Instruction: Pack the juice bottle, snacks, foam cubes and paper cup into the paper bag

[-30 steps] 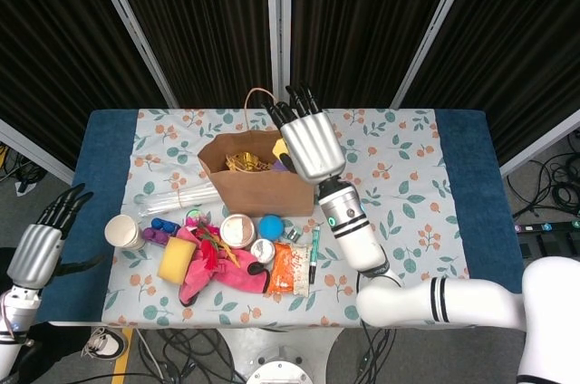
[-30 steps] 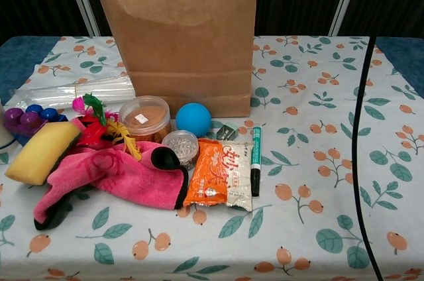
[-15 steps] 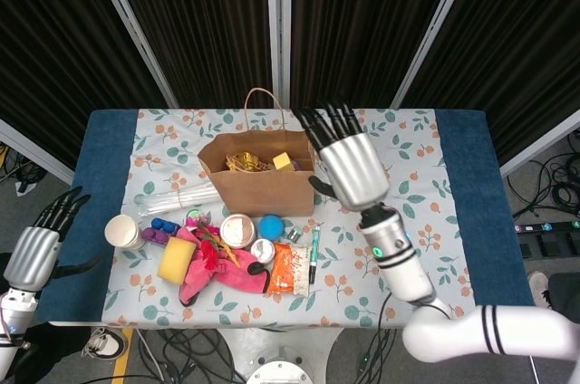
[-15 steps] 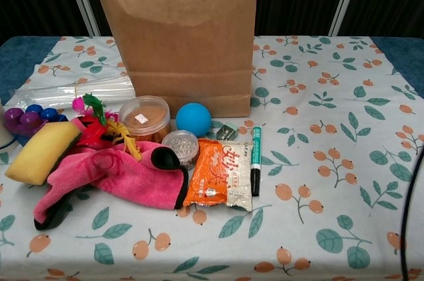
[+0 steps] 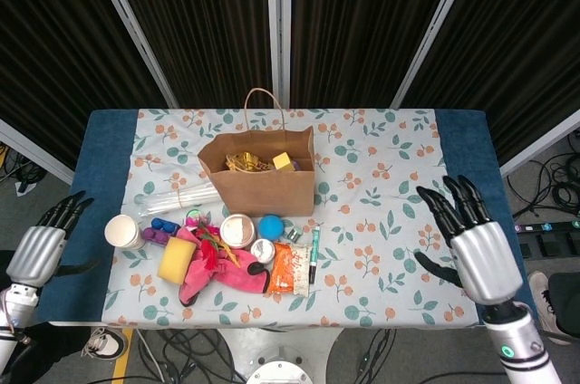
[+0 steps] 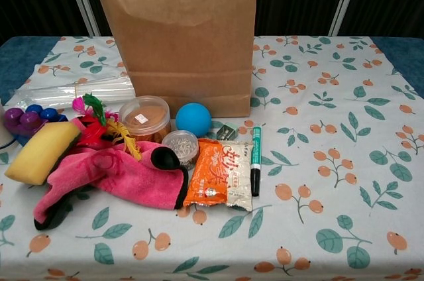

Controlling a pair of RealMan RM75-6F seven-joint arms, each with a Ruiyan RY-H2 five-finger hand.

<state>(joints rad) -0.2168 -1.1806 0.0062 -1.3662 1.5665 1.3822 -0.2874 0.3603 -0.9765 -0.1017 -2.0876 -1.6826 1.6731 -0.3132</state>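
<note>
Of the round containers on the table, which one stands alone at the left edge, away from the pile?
The paper cup. It stands by itself left of the yellow sponge, while the lidded tub and the small jar crowd in front of the paper bag.

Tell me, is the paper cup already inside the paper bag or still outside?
Outside. The paper cup stands on the table's left side, apart from the paper bag.
</note>
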